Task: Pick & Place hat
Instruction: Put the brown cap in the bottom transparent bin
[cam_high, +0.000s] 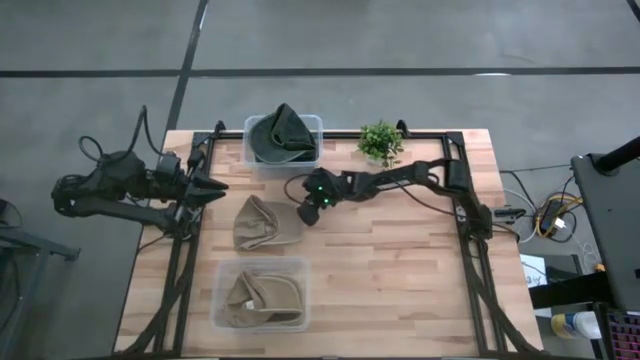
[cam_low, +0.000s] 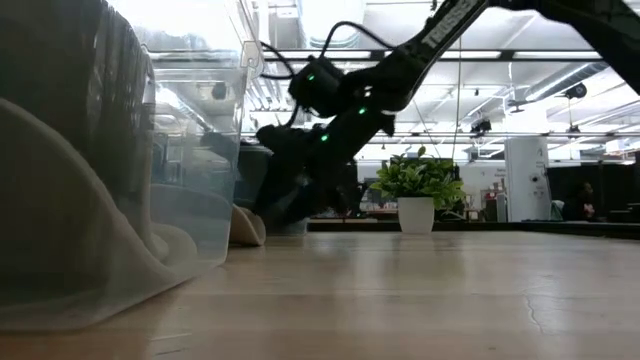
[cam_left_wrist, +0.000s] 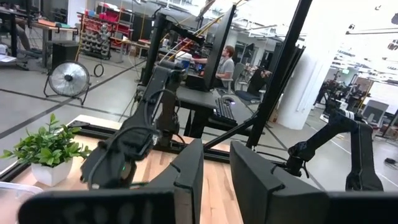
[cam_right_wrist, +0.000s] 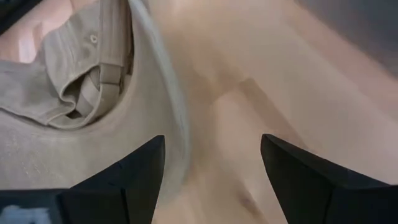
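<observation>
A tan hat (cam_high: 265, 222) lies flat on the wooden table between two clear bins; the right wrist view shows its brim and back strap (cam_right_wrist: 81, 93). My right gripper (cam_high: 308, 210) hangs open just right of the hat, tilted down toward the brim's edge (cam_right_wrist: 177, 124), with one finger over the brim and one over bare wood. In the low view it (cam_low: 290, 205) stands just above the table beside the hat (cam_low: 247, 226). My left gripper (cam_high: 212, 188) waits open at the table's left edge, off the table surface (cam_left_wrist: 216, 180).
A clear bin (cam_high: 285, 160) at the far edge holds a dark hat (cam_high: 285, 135). A second clear bin (cam_high: 262, 315) at the near edge holds another tan hat (cam_high: 260, 297). A small potted plant (cam_high: 380, 140) stands far right. Bare wood (cam_high: 400, 270) lies right of the hats.
</observation>
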